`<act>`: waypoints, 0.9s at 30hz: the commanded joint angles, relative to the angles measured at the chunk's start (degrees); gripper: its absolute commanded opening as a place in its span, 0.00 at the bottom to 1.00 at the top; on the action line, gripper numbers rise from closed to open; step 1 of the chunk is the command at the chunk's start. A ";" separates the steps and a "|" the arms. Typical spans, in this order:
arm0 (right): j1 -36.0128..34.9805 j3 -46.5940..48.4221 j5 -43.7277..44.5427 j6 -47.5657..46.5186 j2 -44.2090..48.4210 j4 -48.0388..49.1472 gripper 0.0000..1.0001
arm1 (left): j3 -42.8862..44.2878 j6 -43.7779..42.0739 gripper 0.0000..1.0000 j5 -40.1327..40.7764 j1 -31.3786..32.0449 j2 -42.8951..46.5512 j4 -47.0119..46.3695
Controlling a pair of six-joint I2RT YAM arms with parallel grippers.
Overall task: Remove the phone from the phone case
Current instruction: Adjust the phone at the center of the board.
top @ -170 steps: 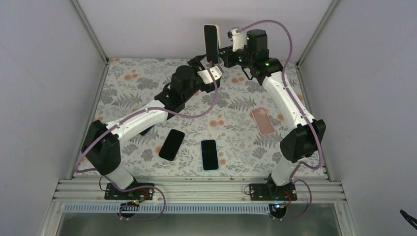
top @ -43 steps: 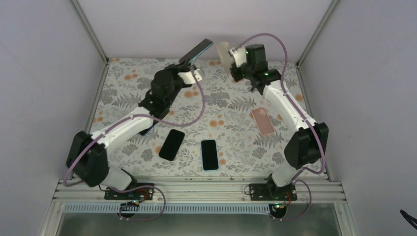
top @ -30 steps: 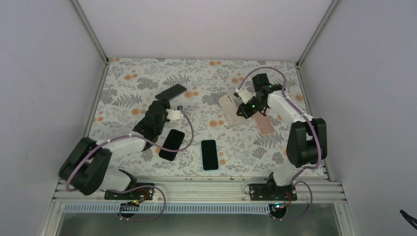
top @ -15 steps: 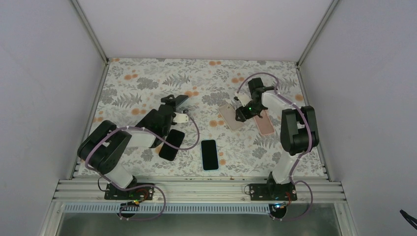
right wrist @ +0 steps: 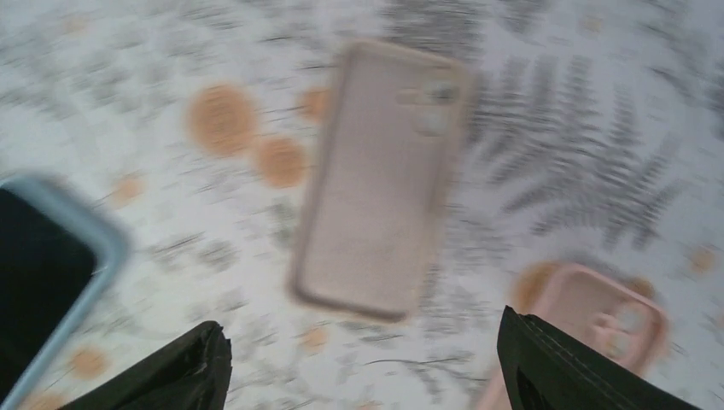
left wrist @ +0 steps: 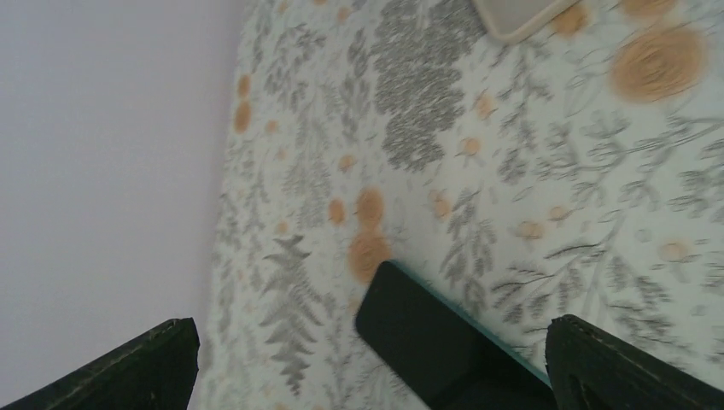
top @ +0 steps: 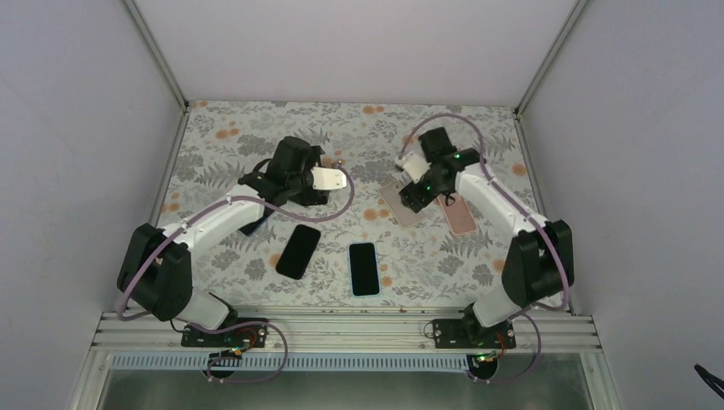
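Observation:
The black phone (left wrist: pixel 444 342), with a teal edge, lies flat on the floral table between the wide-apart fingers of my left gripper (left wrist: pixel 376 346), which is open and holds nothing. From above, the left gripper (top: pixel 320 186) covers this phone. The empty beige phone case (right wrist: pixel 384 171) lies flat on the table just beyond my right gripper (right wrist: pixel 367 342), which is also open and empty. Seen from above, the right gripper (top: pixel 412 195) hovers over the case (top: pixel 398 207) at centre right. A corner of the case (left wrist: pixel 512 13) shows in the left wrist view.
A pink case (top: pixel 457 213) lies right beside the beige one. A bare black phone (top: pixel 298 251) and a phone in a light blue case (top: pixel 364 267) lie nearer the front. A dark object (top: pixel 253 227) is partly hidden under the left arm. Walls close in three sides.
Both arms came down from the back with phone and case apart. Within the last second both grippers opened, leaving the phone and the beige case on the table, and rose slightly.

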State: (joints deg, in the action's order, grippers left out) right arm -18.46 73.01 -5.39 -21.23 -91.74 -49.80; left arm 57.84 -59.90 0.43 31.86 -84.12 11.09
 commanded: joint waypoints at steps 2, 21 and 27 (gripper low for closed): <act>-13.26 -6.99 -5.61 -6.56 6.40 -6.62 0.80 | 7.95 10.01 1.00 -14.70 -5.44 -0.69 15.69; -45.10 -12.02 -21.40 -9.55 -8.51 -9.23 0.04 | 33.39 19.72 0.02 -29.02 0.09 -34.92 29.76; -46.05 -15.33 -16.84 -8.49 -9.75 -3.86 0.04 | 31.98 17.97 0.02 -27.61 2.40 -37.76 32.57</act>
State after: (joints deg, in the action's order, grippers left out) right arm -64.42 59.59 -23.97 -29.56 -101.27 -57.45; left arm 89.47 -41.32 -27.55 33.28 -121.12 40.58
